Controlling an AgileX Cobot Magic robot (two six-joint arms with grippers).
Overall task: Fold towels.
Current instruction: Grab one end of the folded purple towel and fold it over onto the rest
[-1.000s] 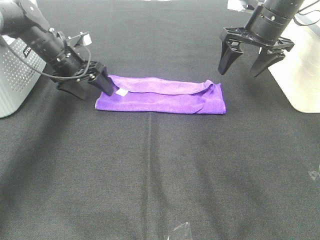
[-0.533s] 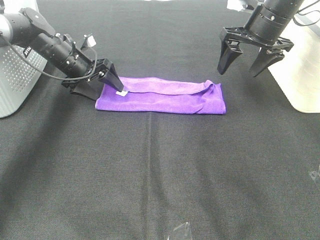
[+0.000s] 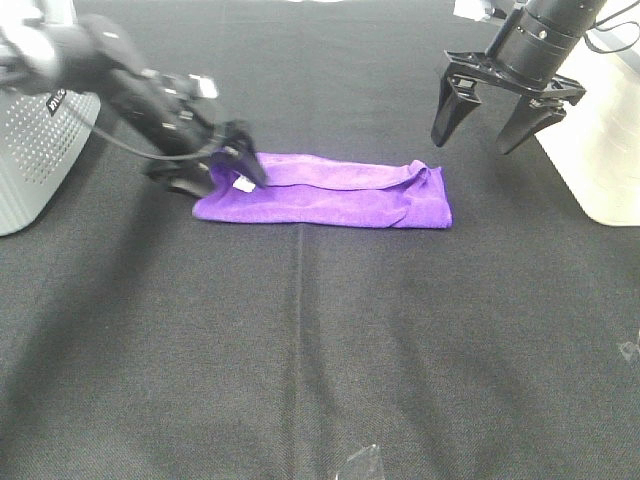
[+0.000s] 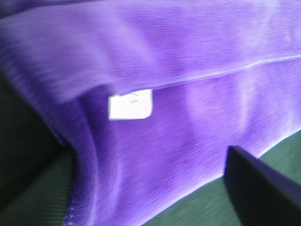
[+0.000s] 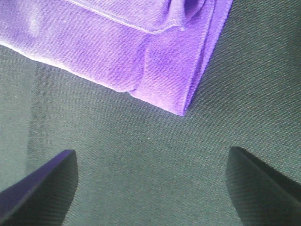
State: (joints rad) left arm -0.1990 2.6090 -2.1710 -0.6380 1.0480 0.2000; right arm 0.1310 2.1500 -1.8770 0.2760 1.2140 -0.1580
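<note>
The purple towel (image 3: 330, 196) lies on the black table cloth, folded into a long strip running left to right. Its white tag (image 3: 243, 183) sits at the left end. My left gripper (image 3: 222, 172) is low at that left end, jaws apart, with one finger on each side of the corner by the tag. In the left wrist view the tag (image 4: 130, 104) is close and one finger (image 4: 258, 188) shows beside the towel (image 4: 188, 56). My right gripper (image 3: 472, 143) is open and empty, raised behind the towel's right end (image 5: 160, 70), with its jaws wide (image 5: 151, 151).
A grey perforated box (image 3: 30, 150) stands at the left edge. A white container (image 3: 600, 150) stands at the right edge. A small clear object (image 3: 360, 465) lies at the front edge. Black cloth covers the whole table (image 3: 320, 330).
My left gripper has moved right and swung over the towel's left end by the tag. The towel and the right gripper have barely moved.
</note>
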